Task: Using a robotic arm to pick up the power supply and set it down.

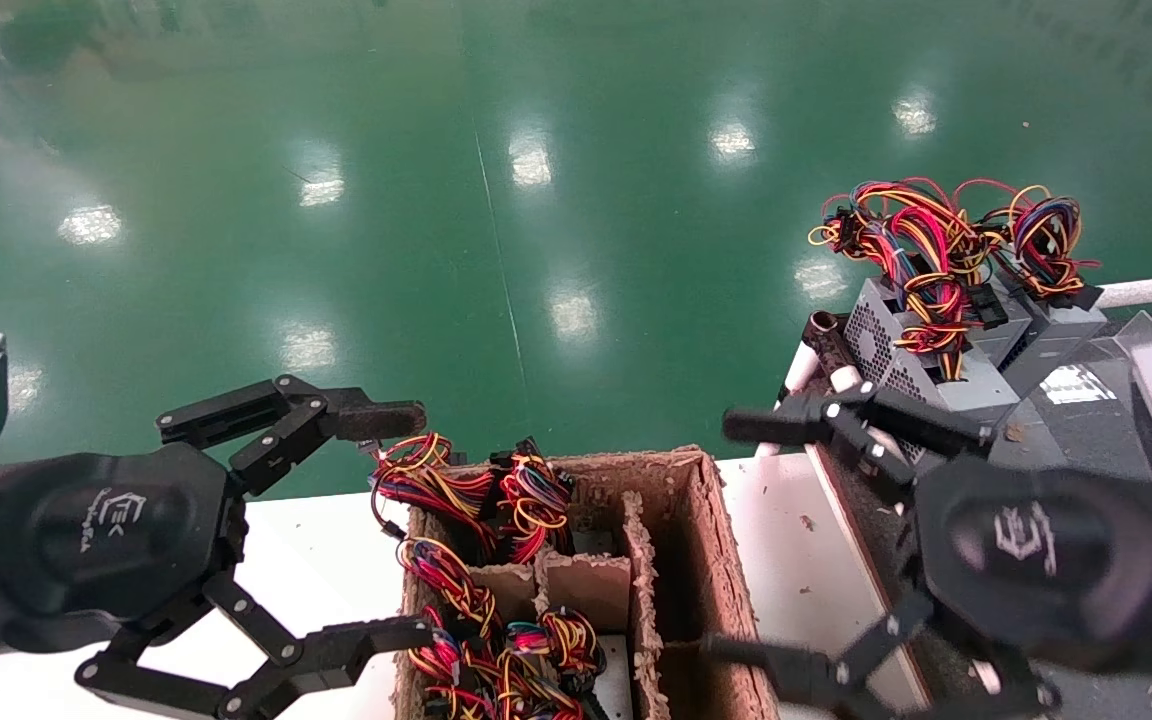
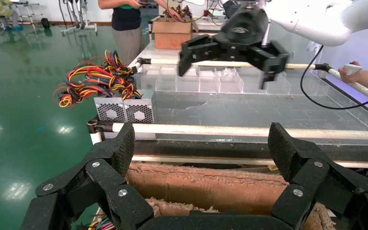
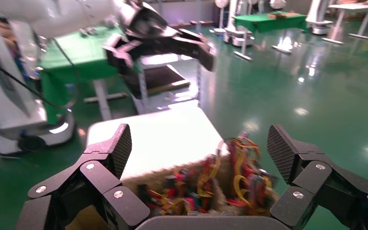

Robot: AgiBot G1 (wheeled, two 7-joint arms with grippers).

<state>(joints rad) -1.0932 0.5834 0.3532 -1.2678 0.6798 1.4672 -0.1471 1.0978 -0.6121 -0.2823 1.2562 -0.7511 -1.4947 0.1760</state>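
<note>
Two pincers spread | left pincer (image 1: 391, 525) beside cardboard box (image 1: 696, 560) | right pincer (image 1: 736, 540) over it

Glossy green floor (image 1: 496, 200); rough brown pulp-fibre tray (image 1: 676, 560) at six o'clock; matt grey metal power supply (image 1: 896, 350), perforated side, at three o'clock.

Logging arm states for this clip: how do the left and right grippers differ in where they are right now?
The left gripper hangs over the wire-filled end of the cardboard box; the right gripper is at the box's other side, near the power supply on the rack. Both are open and hold nothing.
</note>
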